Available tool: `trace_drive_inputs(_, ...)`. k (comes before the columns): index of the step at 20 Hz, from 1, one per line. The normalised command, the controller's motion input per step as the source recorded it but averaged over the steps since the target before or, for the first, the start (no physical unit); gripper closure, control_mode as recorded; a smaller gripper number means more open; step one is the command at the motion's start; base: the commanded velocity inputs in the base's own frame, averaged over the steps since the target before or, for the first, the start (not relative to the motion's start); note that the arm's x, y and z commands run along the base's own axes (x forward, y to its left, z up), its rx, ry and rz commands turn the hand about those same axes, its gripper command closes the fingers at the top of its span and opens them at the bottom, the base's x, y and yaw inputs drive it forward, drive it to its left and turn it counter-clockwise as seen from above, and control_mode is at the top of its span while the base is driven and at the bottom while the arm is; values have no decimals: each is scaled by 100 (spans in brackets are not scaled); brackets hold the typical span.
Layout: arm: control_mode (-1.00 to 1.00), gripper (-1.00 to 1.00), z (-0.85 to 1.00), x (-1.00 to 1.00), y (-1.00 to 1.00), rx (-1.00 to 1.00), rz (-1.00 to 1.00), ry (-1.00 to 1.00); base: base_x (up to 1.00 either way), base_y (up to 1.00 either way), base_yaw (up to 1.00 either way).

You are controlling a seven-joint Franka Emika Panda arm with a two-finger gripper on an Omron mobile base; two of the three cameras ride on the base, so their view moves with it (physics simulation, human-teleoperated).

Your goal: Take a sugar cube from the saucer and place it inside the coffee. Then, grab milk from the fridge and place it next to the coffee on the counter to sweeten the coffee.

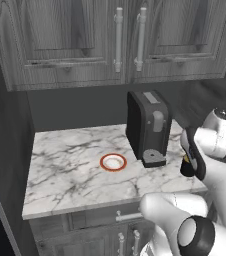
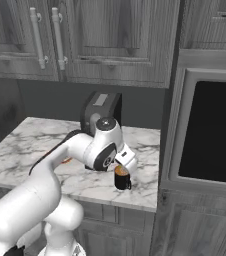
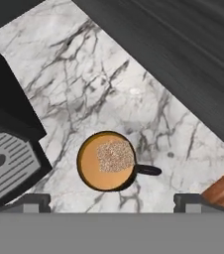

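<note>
The coffee, a small black mug with an orange-brown top, stands on the white marble counter right of the coffee machine. The tan sugar cube lies inside it, on the liquid. My gripper hangs straight above the mug, open, with its fingers wide apart and nothing between them. From the right base view the hand sits just over the mug. The saucer, white with an orange-red rim, lies empty on the counter left of the machine. The milk and the fridge are out of view.
The tall black coffee machine stands between saucer and mug, close to the hand. Grey wood-grain wall cabinets hang above. A tall cabinet with a dark recessed panel bounds the counter on the right. The counter's front edge is near the mug.
</note>
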Motion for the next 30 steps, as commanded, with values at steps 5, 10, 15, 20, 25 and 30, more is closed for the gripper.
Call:
trace_drive_inputs(5, -100, -100, 75, -29, 35, 0, 14, -6, 0, 0, 0)
trace_drive_inputs(10, -100, -100, 75, -63, 21, -1, 18, -9, 0, 0, 0)
trace_drive_inputs(15, -100, -100, 42, -60, 11, -3, 12, -7, 0, 0, 0)
trace_drive_inputs(20, 100, -100, 8, -48, 6, -7, 4, -7, -15, 0, 2)
trace_drive_inputs(25, 100, -100, 0, 0, 0, 0, 0, 0, -61, 8, 9)
trace_drive_inputs(30, 100, -100, 0, 0, 0, 0, 0, 0, -49, 0, 8)
